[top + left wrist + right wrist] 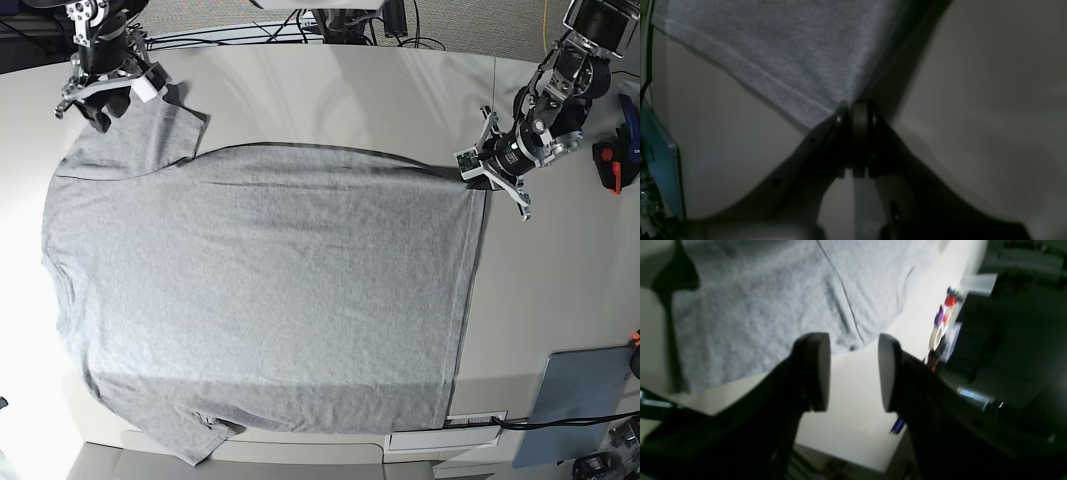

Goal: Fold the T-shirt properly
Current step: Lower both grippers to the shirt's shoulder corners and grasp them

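Left gripper (pixel 855 110) low at base view's upper right, jaws pinched on T-shirt (pixel 260 300) hem corner; right gripper (pixel 853 371) upper left, over sleeve, jaws apart, empty.

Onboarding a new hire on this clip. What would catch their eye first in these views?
The large heather-grey cotton T-shirt spread flat, covering most of the pale table. Next, the two black arms at its far corners: the left end effector is pinched shut on the shirt's hem corner on the base view's right, and the right end effector stands open over the sleeve on that view's left. A blue-grey flat pad lies at the table's near right edge.
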Robot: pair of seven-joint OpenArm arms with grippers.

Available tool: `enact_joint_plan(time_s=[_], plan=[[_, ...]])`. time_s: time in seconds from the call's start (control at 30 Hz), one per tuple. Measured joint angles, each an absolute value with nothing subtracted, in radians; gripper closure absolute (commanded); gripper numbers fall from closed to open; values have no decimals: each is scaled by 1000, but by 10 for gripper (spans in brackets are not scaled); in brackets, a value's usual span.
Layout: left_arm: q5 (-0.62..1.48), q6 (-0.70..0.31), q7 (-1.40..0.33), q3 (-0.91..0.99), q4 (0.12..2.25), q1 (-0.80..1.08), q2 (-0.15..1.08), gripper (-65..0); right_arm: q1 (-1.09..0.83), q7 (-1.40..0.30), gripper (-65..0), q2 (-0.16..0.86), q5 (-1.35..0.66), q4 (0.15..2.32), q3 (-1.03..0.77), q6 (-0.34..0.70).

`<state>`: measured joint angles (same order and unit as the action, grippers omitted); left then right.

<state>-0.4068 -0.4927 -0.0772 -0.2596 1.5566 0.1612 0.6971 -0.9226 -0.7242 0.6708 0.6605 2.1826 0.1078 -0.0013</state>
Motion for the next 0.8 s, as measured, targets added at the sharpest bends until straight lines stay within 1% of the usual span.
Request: enact_joint_plan(time_s=[0.17,0.33,0.53,0.67,0.8], plan=[[-402,-487,-73,-258,1557,171,698,0,-867,-720,-237,743,703,2040,109,2],[-400,-487,-77,-258,1558,172,698,0,-825,-698,-236,773,681,1917,109,1],[-400,-487,-77,-258,1558,172,698,0,-834,-695,-236,800,599,1907,112,158],[-400,-487,-77,-258,1558,172,698,0,-834,-662,-236,801,575,1906,112,190],[-400,-487,-77,-258,1558,173,698,0,-822,-637,-236,801,540,1906,112,272]])
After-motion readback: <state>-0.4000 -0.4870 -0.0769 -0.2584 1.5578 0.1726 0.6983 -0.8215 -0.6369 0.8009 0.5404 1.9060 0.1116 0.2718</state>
